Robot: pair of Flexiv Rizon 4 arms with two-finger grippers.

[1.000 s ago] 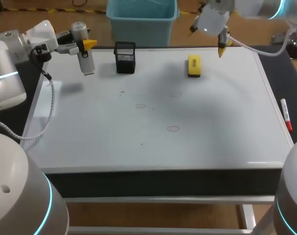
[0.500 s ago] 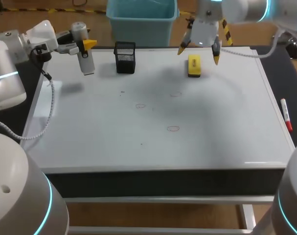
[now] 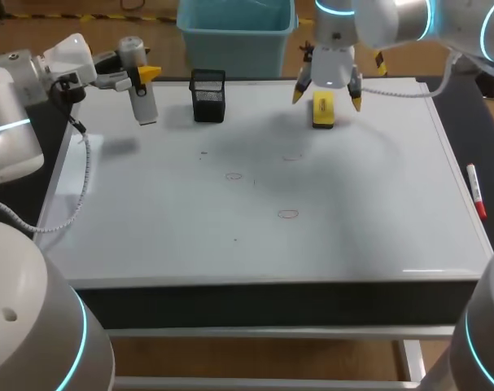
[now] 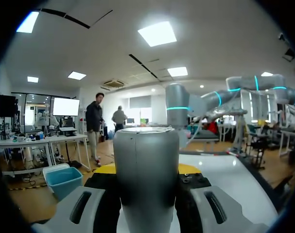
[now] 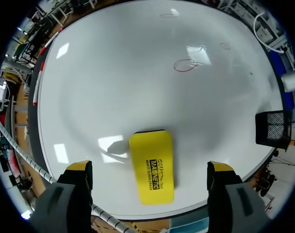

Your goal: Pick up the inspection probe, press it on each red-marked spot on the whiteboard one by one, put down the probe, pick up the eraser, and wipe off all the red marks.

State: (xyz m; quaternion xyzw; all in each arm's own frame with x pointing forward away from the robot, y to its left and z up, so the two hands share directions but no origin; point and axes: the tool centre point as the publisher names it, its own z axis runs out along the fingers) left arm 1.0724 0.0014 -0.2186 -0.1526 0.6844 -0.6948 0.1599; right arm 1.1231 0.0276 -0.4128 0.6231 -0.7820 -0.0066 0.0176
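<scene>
Left gripper (image 3: 137,75): clamped on probe (image 3: 142,98), a pale grey cylinder, at the far left corner of the whiteboard (image 3: 377,212).
Red marks (image 3: 288,214): faint rings, mid-board.
Eraser (image 3: 322,110): yellow block, dark-edged, flat near far edge.
Right gripper (image 3: 327,98): fingers spread, straddling eraser, not touching it.

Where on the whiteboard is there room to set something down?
Bare: the near strip below the red marks, and the right part between eraser and red marker. Crowded: the far edge, with inspection probe, mesh holder and right gripper over the eraser.
</scene>
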